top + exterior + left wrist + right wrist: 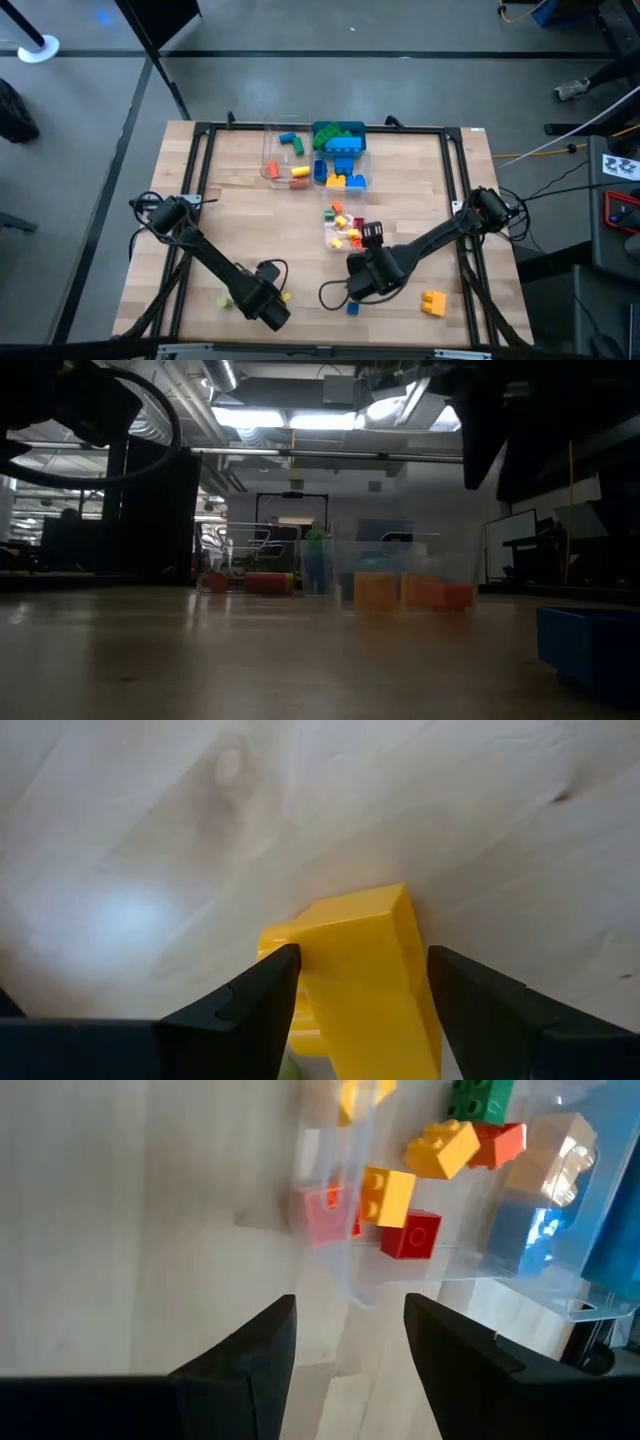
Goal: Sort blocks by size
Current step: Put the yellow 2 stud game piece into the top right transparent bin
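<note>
My left gripper (pixel 272 308) stands near the table's front edge, pointing down and open. A yellow block (pixel 365 980) lies on the wood between its two fingers (pixel 262 988), and a corner of it shows in the high view (pixel 287 296). My right gripper (pixel 358 283) hangs open and empty above the table, just in front of a small clear tub (pixel 470 1230) of little red, yellow and orange blocks. Loose on the table lie a green block (pixel 224 299), a blue block (pixel 352 308) and an orange block (pixel 433 303).
At the far middle stand a clear tub (pixel 287 155) with a few blocks, a teal-blue tray (pixel 340 135) with green and blue blocks, and a clear tub (pixel 342 178) of blue and yellow ones. A black frame (pixel 200 170) borders the table.
</note>
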`<state>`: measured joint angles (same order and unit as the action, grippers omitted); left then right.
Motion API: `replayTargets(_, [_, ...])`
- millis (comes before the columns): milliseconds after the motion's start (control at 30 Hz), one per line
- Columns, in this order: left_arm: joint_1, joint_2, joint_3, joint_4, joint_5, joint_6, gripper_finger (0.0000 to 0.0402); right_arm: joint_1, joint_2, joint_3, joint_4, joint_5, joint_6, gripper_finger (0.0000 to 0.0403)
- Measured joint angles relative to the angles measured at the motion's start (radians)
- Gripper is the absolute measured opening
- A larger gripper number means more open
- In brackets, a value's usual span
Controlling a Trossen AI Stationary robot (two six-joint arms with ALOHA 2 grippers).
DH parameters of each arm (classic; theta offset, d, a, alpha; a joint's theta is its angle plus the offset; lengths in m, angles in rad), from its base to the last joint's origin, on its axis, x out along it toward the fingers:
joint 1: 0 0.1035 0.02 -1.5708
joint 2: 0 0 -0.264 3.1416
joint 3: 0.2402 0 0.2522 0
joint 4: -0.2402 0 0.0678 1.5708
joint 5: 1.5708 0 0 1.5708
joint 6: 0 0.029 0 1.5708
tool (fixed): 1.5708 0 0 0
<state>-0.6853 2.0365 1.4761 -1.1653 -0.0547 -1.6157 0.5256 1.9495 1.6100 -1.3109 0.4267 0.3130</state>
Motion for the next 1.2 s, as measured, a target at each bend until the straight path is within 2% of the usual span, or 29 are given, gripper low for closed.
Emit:
replayTargets(767, [0.052, 0.002, -0.002, -0.042, 0.003, -0.009, 0.0136, 0.226, 0.0, 0.0, 0.0, -0.001, 0.083, 0.019])
replayTargets(1200, [0.086, -0.009, 0.0, -0.068, 0.023, 0.026, 0.0053, 0.328, 0.0, 0.0, 0.0, -0.039, 0.165, 0.019])
